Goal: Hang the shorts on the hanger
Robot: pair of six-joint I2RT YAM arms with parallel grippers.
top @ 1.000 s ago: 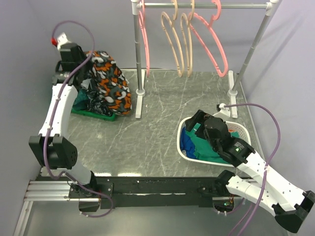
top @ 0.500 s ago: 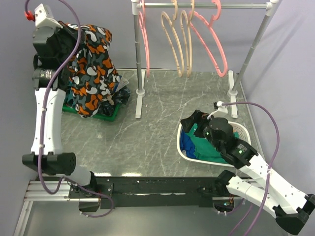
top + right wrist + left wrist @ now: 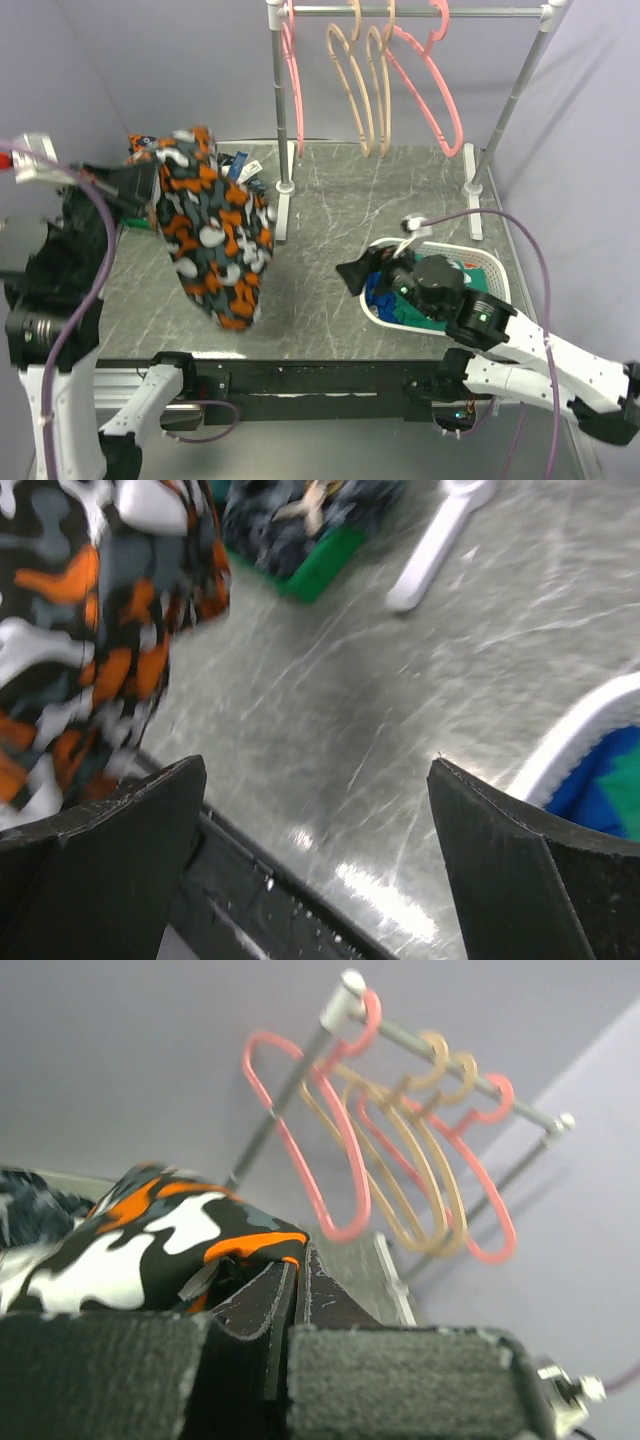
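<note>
The shorts [image 3: 215, 240], printed in orange, black, grey and white, hang in the air from my left gripper [image 3: 140, 185] over the table's left side. In the left wrist view the jaws [image 3: 298, 1255] are pressed together on a fold of the shorts [image 3: 150, 1235]. Two pink hangers [image 3: 292, 80] [image 3: 430, 85] hang on the rack at the back, also in the left wrist view [image 3: 320, 1150]. My right gripper [image 3: 355, 275] is open and empty at the left rim of the white basket. In the right wrist view [image 3: 315, 770] it faces the shorts [image 3: 90, 630].
A white basket [image 3: 480, 262] at the right holds blue and teal clothes [image 3: 385, 300]. A green bin of dark clothes [image 3: 320, 560] stands at the back left, behind the shorts. Beige hangers [image 3: 360, 80] hang between the pink ones. The rack's white foot [image 3: 283, 210] rests mid-table.
My left arm has lifted the shorts out of the green bin and swung them up and toward the near edge. My right gripper has moved left, off the basket's middle.
</note>
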